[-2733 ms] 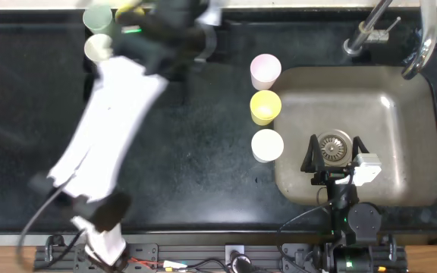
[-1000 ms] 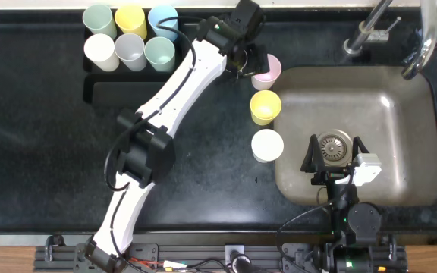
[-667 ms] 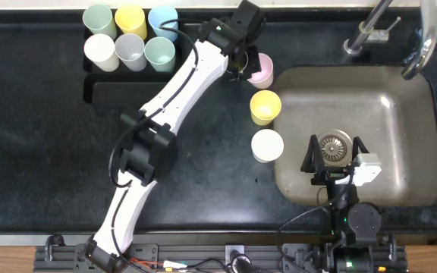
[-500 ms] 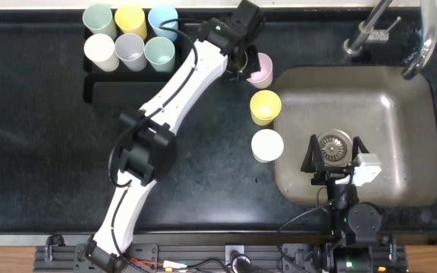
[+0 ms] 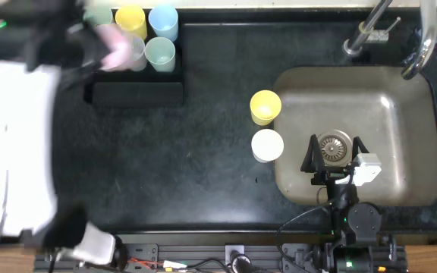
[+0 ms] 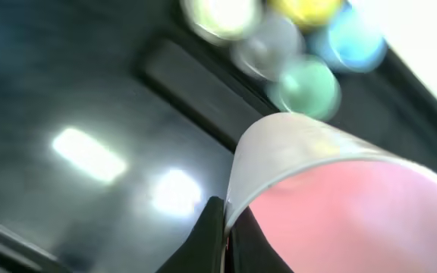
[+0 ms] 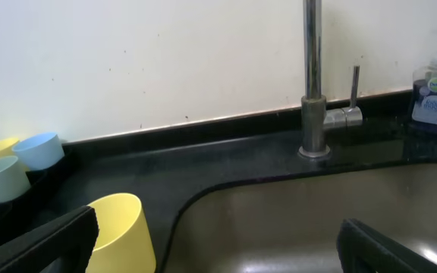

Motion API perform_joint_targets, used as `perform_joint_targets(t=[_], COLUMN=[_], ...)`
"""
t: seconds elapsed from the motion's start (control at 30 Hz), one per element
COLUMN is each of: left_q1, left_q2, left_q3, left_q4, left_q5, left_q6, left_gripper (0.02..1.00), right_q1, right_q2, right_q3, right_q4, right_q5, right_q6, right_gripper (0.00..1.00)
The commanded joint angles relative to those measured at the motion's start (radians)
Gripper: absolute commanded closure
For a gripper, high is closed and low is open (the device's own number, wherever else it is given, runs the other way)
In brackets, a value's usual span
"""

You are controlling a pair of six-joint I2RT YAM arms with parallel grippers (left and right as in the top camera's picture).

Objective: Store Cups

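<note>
My left gripper (image 6: pixel 222 244) is shut on the rim of a pink cup (image 6: pixel 340 220), one finger inside and one outside. From above, the pink cup (image 5: pixel 115 39) hangs blurred over the left part of the black tray (image 5: pixel 136 92), which holds several upright cups, among them a yellow (image 5: pixel 130 18), a blue (image 5: pixel 163 20) and a teal cup (image 5: pixel 160 53). A yellow cup (image 5: pixel 265 106) and a white cup (image 5: pixel 267 145) stand on the counter beside the sink. My right gripper (image 5: pixel 332 158) stays open over the sink, the yellow cup (image 7: pixel 120 227) off to one side of it.
The steel sink (image 5: pixel 400 83) takes up the right side, with a faucet (image 5: pixel 366 30) behind it and a soap bottle (image 7: pixel 435 95) at the wall. Dark counter (image 5: pixel 203 167) stretches between tray and sink. The tray's front strip is bare.
The left arm took hold of the pink cup by the sink's corner and swung it fast to the left, over the tray. The right arm has not moved.
</note>
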Motion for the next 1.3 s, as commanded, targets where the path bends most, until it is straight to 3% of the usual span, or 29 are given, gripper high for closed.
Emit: perform_joint_targets(t=[0.03, 0.07, 0.17, 1.3], left_q1=[0.169, 0.243, 0.325, 0.344], left_q2=[-0.089, -0.121, -0.114, 0.068], left_q3=[-0.391, -0.544, -0.675, -0.671], left_q4=[0.21, 0.341, 0.42, 0.609], left_q5=[0.014, 0.139, 0.235, 0.216], left_q6=[-0.008, 0.029, 0.031, -0.004], left_gripper=[0.982, 0.982, 0.982, 0.982], right_q1=[0.0, 0.0, 0.0, 0.0], right_q2=[-0.007, -0.007, -0.007, -0.007], right_q3=[-0.014, -0.014, -0.014, -0.014], right_q4=[0.005, 0.005, 0.005, 0.005], right_q5=[-0.006, -0.006, -0.006, -0.006], right_q6=[-0.004, -0.003, -0.004, -0.004], right_gripper=[0.003, 0.003, 0.003, 0.005])
